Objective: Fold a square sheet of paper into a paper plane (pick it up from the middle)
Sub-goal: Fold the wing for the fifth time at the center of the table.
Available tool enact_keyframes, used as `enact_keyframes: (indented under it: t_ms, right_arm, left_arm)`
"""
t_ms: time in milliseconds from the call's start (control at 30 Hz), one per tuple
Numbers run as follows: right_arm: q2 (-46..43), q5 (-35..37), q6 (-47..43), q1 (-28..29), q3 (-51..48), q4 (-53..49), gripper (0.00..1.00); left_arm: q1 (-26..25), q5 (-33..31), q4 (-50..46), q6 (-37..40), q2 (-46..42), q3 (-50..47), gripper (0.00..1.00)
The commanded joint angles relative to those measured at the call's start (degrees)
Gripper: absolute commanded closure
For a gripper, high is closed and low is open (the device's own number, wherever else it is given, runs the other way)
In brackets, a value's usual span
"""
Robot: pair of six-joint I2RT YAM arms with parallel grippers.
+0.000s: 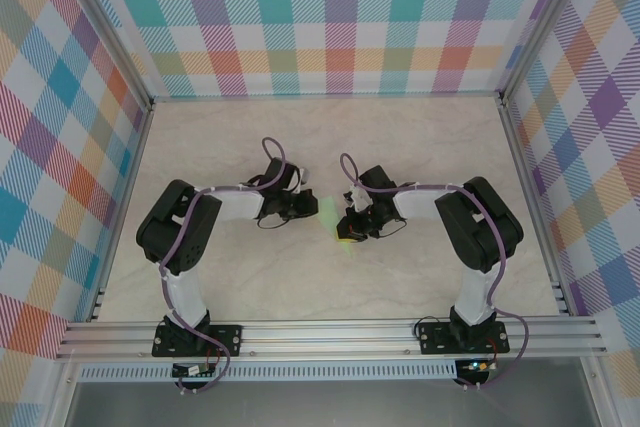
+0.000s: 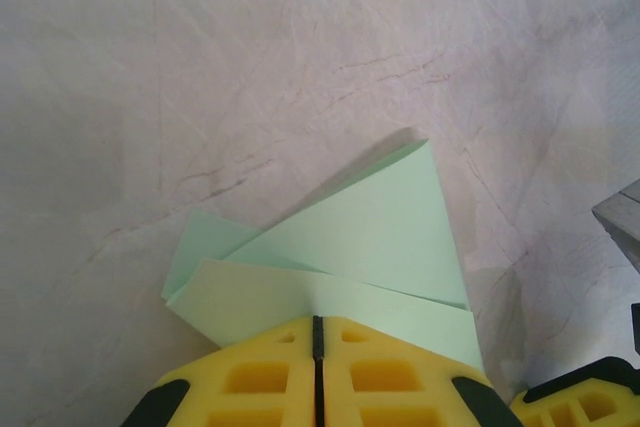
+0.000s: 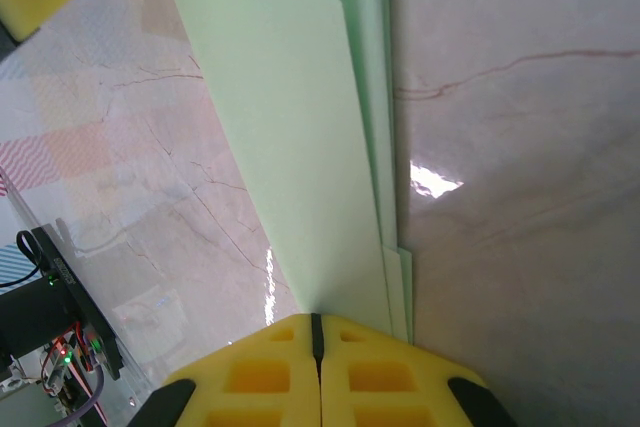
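Two robot arms meet over the middle of a pale marble table [image 1: 300,147]. Between them is a small patch of light green, the paper plane [image 1: 331,215], only part-folded.

The left gripper [image 2: 318,332] has its yellow fingers pressed together, pressing down on the paper plane [image 2: 370,237]. The right gripper [image 3: 316,322] is likewise shut and pressing down on the paper plane [image 3: 290,127]. Both hands are therefore pressing on the same folded paper. It rests on the table.

From the left fingers the paper fans outward in several overlapping layers. Its sharpest corner points away from the fingertips and to their right.

From the right fingers it runs straight ahead as a long, narrow strip. Its long axis is in line with the fingers, and its stacked layer edges show along the strip's right side.

The step in hand looks like setting or sharpening a fold while the right hand holds the paper down and the left runs along the fold. To do it well:

- Keep the right hand's press firm so the layers do not slip apart.
- Move the left hand along the fold, without pulling against the right, because thin paper tears or buckles easily.
- Keep the stacked edges lined up before any crease is pressed.
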Motion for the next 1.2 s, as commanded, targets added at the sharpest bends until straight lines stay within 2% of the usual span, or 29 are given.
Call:
enact_keyframes:
  t_ms: [0, 300, 467, 567, 667, 767, 933, 1167]
  right_arm:
    - [5.83, 13.88, -1.57, -0.59, -4.78, -11.07, 0.95]
    - [5.24, 13.2, -1.45, -0.61, -4.94, -10.65, 0.95]
    - [3.79, 11.5, -1.31, -0.62, -4.65, -10.04, 0.94]
    - [2.43, 9.84, -1.1, -0.59, -4.01, -9.68, 0.94]
    - [1.3, 9.06, -1.28, -0.59, -3.04, -9.98, 0.94]
    - [0.62, 8.15, -1.45, -0.61, -1.96, -10.28, 0.93]
    - [-0.21, 6.03, -1.37, -0.59, -0.77, -9.66, 0.93]
    - [-0.07, 5.79, -1.67, -0.64, -0.19, -10.05, 0.93]
  left_arm:
    - [5.1, -10.42, -1.5, -0.13, 1.93, 0.65, 0.92]
    - [5.85, -10.76, -4.5, 0.26, 1.31, 3.64, 0.92]
    - [5.19, -7.99, -4.41, -0.71, -3.25, 2.49, 0.92]
    - [3.21, -7.24, -3.16, -2.32, -6.92, 0.21, 0.92]
    - [0.79, -9.62, -2.36, -3.95, -10.18, -2.31, 0.92]
    - [-1.5, -8.2, 2.39, -6.96, -11.75, -5.31, 0.92]
    - [-5.74, -5.09, 6.72, -9.24, -8.45, -5.6, 0.92]
    - [-7.67, -4.7, 6.5, -9.73, -2.68, -3.39, 0.93]
